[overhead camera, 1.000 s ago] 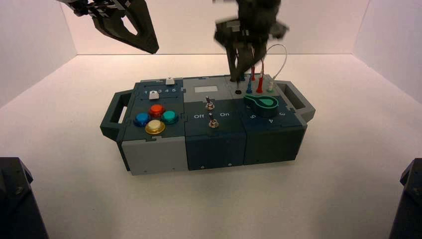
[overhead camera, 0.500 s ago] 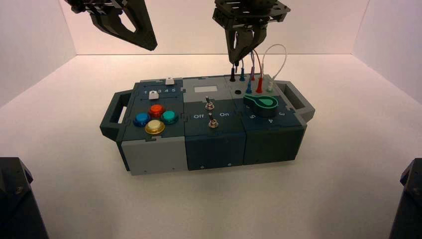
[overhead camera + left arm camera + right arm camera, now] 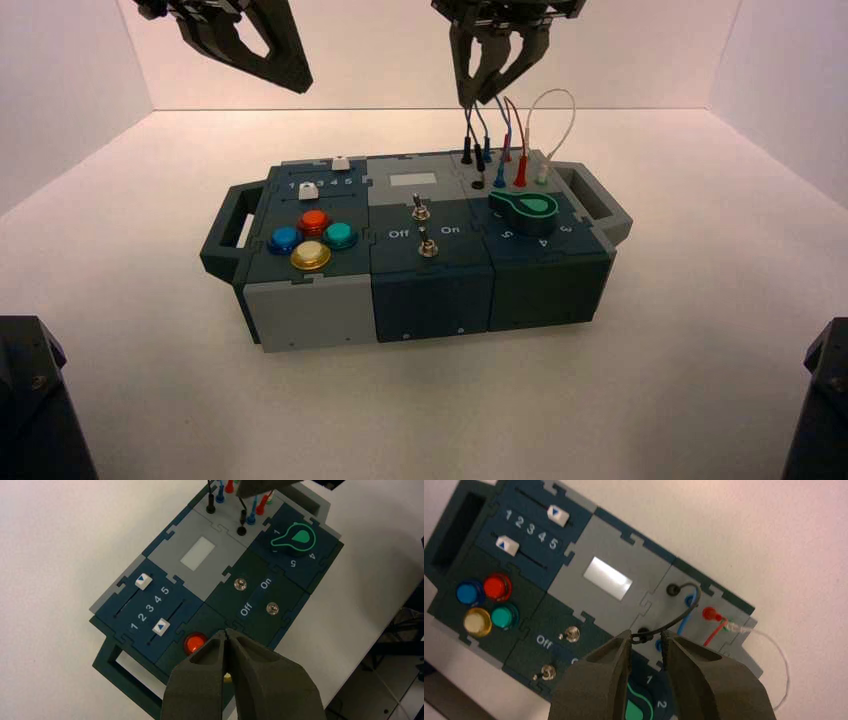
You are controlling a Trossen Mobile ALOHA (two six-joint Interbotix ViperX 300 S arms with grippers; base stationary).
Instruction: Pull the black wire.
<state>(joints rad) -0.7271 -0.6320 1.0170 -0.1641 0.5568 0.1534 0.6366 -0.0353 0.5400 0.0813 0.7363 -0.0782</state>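
Observation:
The black wire (image 3: 696,602) loops over the box's grey wire panel. One black plug (image 3: 672,589) sits in the far socket. The other plug (image 3: 637,639) is out of its socket and hangs free just above the empty hole (image 3: 478,184). My right gripper (image 3: 646,637) hovers over it, open, and the black wire rests against one fingertip (image 3: 626,637). In the high view that gripper (image 3: 487,95) is at the top of the black wire (image 3: 479,155). My left gripper (image 3: 226,632) is shut on nothing, raised above the box's button end (image 3: 285,80).
The blue (image 3: 499,178), red (image 3: 520,175) and white (image 3: 560,110) leads stay plugged in beside the black one. A green knob (image 3: 525,210), two toggle switches (image 3: 422,210), two sliders (image 3: 150,602) and coloured buttons (image 3: 312,238) fill the dark box (image 3: 440,290).
The right gripper rose from the wire panel with the black wire's near plug, then opened. The plug dropped from the jaws and hangs just above its hole. The left arm barely moved.

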